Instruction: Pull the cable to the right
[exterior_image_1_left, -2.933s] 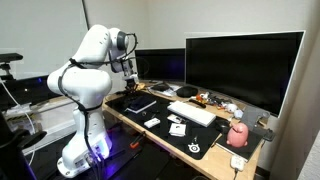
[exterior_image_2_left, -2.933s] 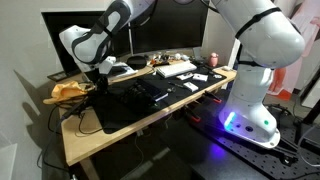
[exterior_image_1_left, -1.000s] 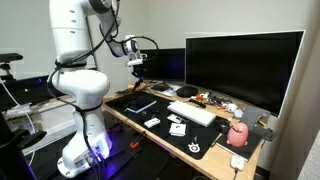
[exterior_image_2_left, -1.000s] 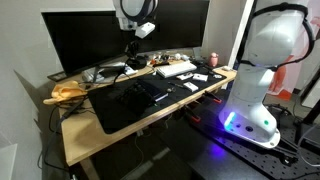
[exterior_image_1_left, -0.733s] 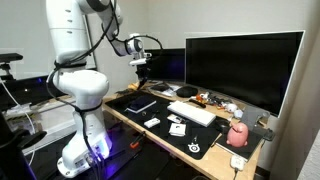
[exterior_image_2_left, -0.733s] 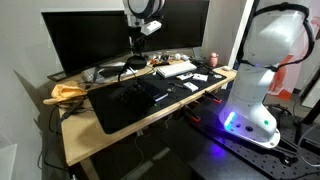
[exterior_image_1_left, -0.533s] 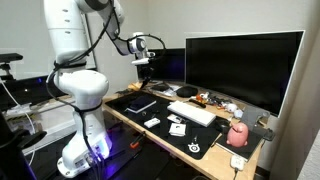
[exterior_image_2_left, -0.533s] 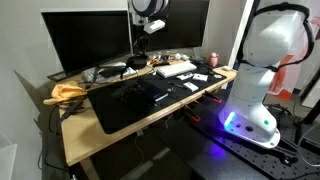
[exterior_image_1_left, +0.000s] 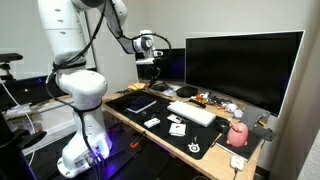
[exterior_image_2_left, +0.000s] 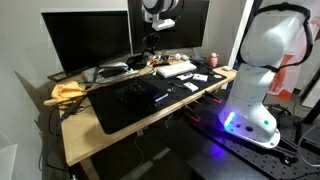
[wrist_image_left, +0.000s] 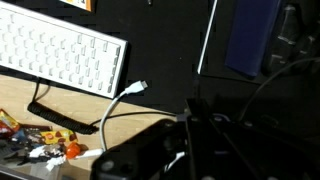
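Your gripper (exterior_image_1_left: 151, 64) hangs high over the back of the desk, its dark jaws nearly closed, while in the wrist view the thin pale cable (wrist_image_left: 118, 105) bends in a smooth arc, its white plug tip just beside the corner of the flat white keyboard (wrist_image_left: 55, 55), seen against the matte black desk mat (wrist_image_left: 170, 50).

The arm (exterior_image_1_left: 70, 40) is white, and its base (exterior_image_1_left: 97, 150) has a blue-violet glow. The keyboard (exterior_image_1_left: 192, 113) and the thin cable (wrist_image_left: 118, 102) are white. The monitor (exterior_image_1_left: 243, 68) and the mat (exterior_image_2_left: 135, 103) are black. The desk (exterior_image_2_left: 88, 140) is pale wood.
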